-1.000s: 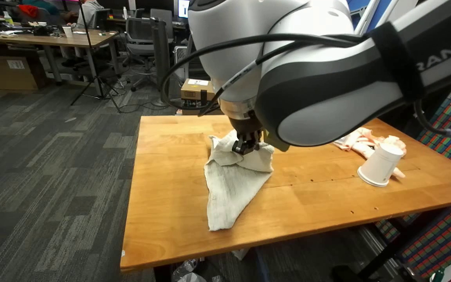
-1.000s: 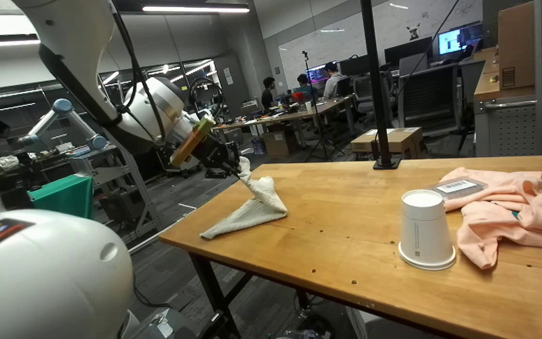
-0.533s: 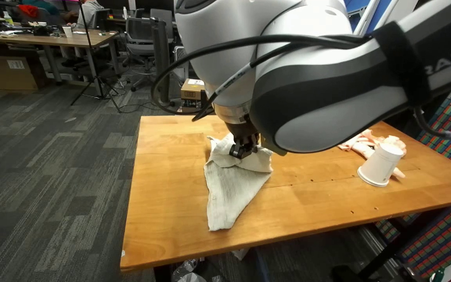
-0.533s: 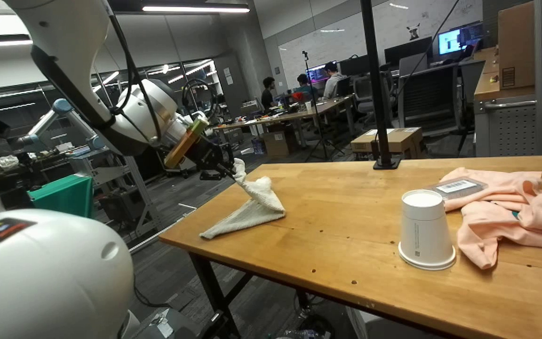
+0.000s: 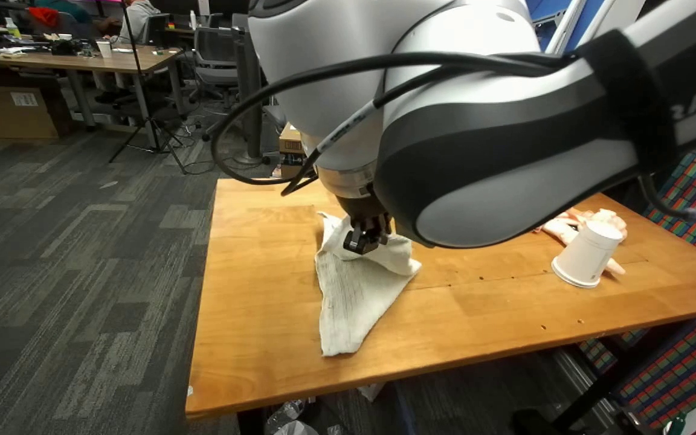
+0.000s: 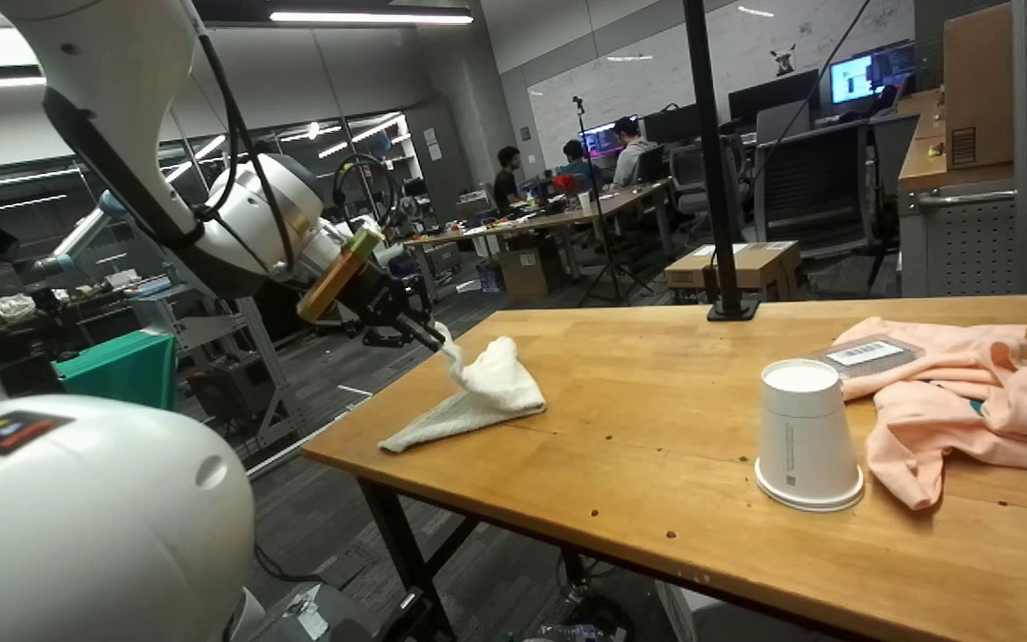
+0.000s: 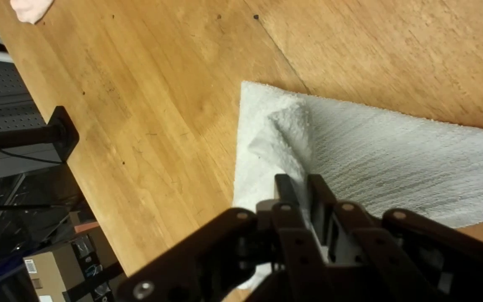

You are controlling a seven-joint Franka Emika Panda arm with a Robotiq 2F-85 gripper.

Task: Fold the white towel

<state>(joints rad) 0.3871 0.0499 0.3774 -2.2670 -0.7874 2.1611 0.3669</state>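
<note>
The white towel (image 5: 357, 302) lies on the wooden table with a long flat end and a raised, folded-over part. In an exterior view its raised fold (image 6: 500, 383) stands beside my gripper (image 6: 438, 337), with a narrow strip curving up to the fingertips. In the wrist view the towel (image 7: 401, 159) lies flat at right, and a ridge of it rises between my fingers (image 7: 298, 178). The fingers are a little apart, with a dark gap beside the ridge. My gripper (image 5: 357, 244) points down over the towel and hides part of the fold.
An upside-down white cup (image 6: 808, 437) stands next to peach cloth (image 6: 968, 392) and a clear labelled box (image 6: 870, 352) on the table. A black post (image 6: 732, 308) is fixed at the far edge. The towel lies near one table end (image 6: 317, 448).
My gripper has moved a little sideways at about the same height. The fingers have parted slightly. The towel strip at the fingertips has slackened, and the fold has sprung back a little.
</note>
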